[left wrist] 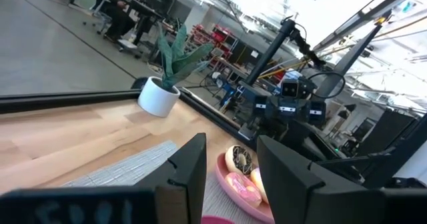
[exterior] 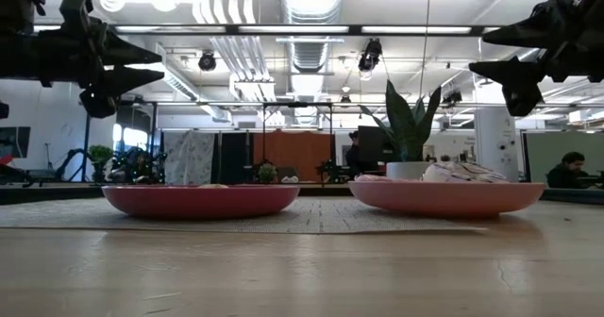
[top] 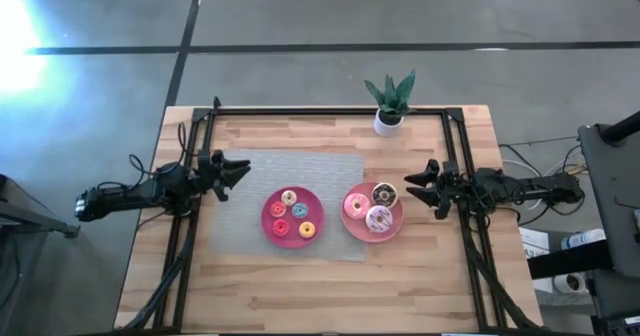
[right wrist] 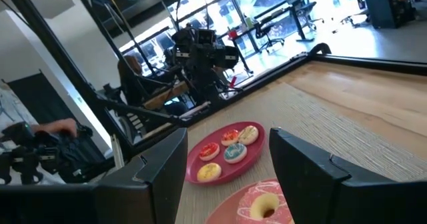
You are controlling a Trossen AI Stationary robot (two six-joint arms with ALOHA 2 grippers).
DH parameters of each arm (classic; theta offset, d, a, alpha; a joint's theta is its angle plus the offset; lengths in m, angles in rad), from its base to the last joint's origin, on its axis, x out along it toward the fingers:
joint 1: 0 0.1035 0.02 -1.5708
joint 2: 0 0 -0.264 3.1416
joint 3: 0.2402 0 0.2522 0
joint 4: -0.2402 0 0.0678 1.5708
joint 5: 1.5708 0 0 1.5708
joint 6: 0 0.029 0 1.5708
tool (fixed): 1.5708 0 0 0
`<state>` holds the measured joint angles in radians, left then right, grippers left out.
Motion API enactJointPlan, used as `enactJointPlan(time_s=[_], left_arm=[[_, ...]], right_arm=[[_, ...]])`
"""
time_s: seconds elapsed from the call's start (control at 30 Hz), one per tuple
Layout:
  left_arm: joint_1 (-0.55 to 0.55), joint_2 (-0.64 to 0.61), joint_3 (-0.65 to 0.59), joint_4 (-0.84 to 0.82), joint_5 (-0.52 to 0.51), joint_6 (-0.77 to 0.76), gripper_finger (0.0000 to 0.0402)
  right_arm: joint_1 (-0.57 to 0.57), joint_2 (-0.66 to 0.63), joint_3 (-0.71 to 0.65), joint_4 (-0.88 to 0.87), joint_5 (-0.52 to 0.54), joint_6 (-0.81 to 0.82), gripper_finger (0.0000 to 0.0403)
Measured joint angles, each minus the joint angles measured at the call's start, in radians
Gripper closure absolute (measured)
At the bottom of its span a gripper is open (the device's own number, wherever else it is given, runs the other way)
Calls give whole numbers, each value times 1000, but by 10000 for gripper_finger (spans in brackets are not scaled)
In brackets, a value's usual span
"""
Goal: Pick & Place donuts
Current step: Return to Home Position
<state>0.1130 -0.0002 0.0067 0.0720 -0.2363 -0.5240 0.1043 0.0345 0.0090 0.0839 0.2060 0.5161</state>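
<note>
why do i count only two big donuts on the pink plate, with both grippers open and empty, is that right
Not two: the high view shows three big donuts on the pink plate. As you say, the left gripper and right gripper are open and empty.

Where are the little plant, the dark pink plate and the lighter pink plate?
plant [top: 389, 94], high view, on its leaves.
dark pink plate [exterior: 200, 202], low view, on its outer wall.
lighter pink plate [exterior: 448, 198], low view, on its outer wall.
</note>
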Motion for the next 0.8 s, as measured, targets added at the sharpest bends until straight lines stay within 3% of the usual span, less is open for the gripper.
enactJointPlan(time_s=[0.17,0.27,0.4,0.5,0.6,0.8], left_arm=[[-1,0,0,-5,0,19,294],[-8,0,-1,-28,53,233,294],[-54,0,-1,-65,219,475,294],[-109,0,-1,-69,231,572,294],[-135,0,-1,-70,229,594,294],[-134,0,-1,-49,225,474,294]], right_arm=[[0,-1,0,0,0,0,199],[0,0,0,-1,0,0,199],[0,0,0,0,2,0,199],[0,1,0,0,2,0,199],[0,0,0,0,2,0,199],[0,1,0,0,2,0,199]])
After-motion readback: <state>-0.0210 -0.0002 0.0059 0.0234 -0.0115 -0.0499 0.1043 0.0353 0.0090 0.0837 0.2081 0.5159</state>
